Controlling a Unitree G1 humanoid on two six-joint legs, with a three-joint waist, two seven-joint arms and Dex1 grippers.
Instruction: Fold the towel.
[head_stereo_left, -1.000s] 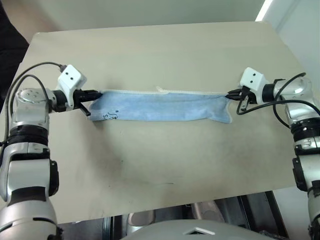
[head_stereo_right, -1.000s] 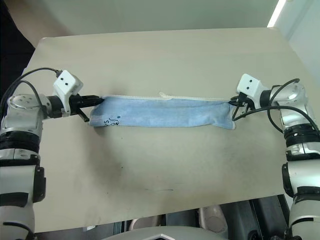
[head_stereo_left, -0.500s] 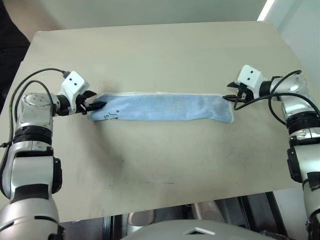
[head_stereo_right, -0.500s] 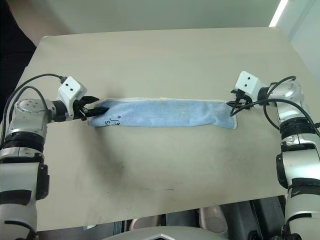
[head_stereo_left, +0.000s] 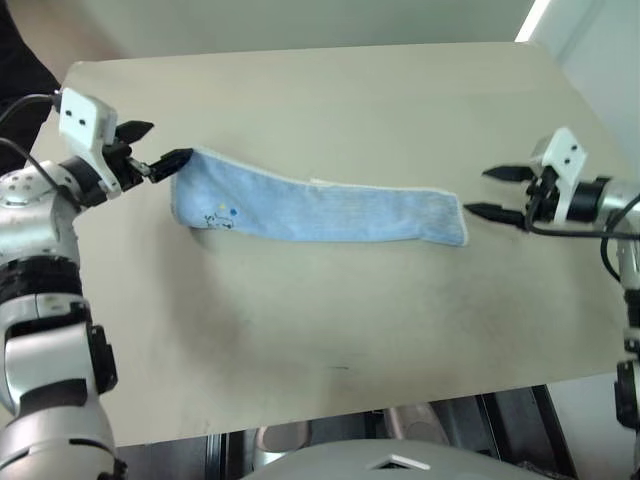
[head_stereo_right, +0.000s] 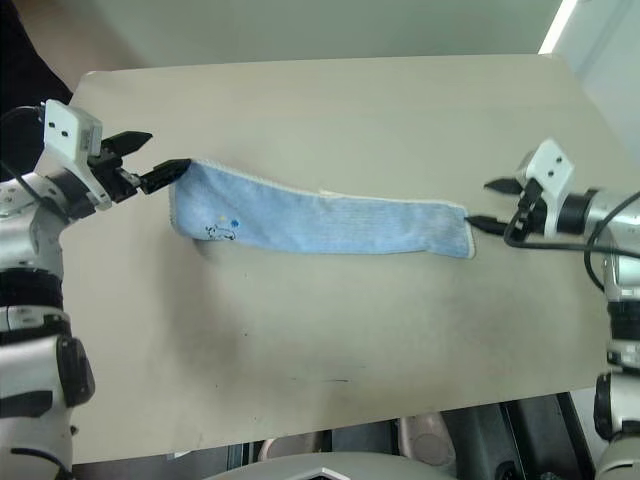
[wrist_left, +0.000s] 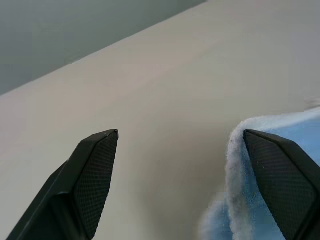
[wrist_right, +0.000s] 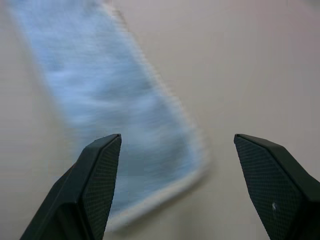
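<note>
1. The towel lies on the table as a long narrow folded band running across it, its left end higher in the head views than its right end
2. A whitish stitched edge follows the band's far side, and a tiny dark and blue motif sits near the left end
3. Left gripper: jaws spread apart and holding nothing; in the head views one black fingertip lies at the towel's upper left corner, the other points off over bare table
4. The left wrist view adds what the head views leave unclear: the towel's fluffy corner lies against the inner face of one finger, while the other finger stands over bare table with a wide gap between them
5. Right gripper: jaws wide apart and empty, lying just beside the towel's right end; the head views show the lower fingertip right at the cloth's edge
6. The right wrist view looks along the band: the towel's short end edge lies ahead between the two fingers, clear of the right one only; the cloth is blurred here
</note>
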